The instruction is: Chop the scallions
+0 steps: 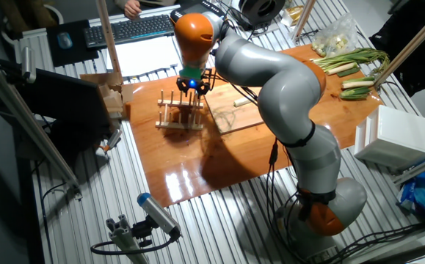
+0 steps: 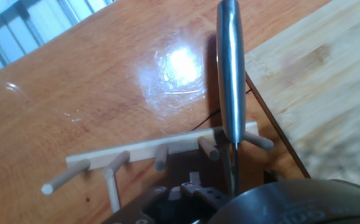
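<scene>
- The claw (image 1: 193,85) hangs over the wooden peg rack (image 1: 180,112) on the orange-brown table (image 1: 197,176); in the fixed view the fingers are too small and dark to make out how far apart they stand.
- In the hand view a knife (image 2: 230,74) runs up the frame from the claw's dark body at the bottom edge — narrow steel spine toward the camera — though the fingertips themselves are out of sight and I cannot tell their spacing or whether the knife is held.
- Below the blade lies the rack's pale base strip with round pegs sticking out in a row; whether the knife touches the pegs cannot be told.
- Just right of the rack sits the bamboo cutting board (image 1: 234,114).
- The scallions (image 1: 241,102) — a short pale stalk piece — rest on the board's far part, apart from the claw.
- Long green-leaved stalks (image 1: 348,62) lie well away at the table's far right corner.
- A white box (image 1: 396,136) stands off the table's right edge.
</scene>
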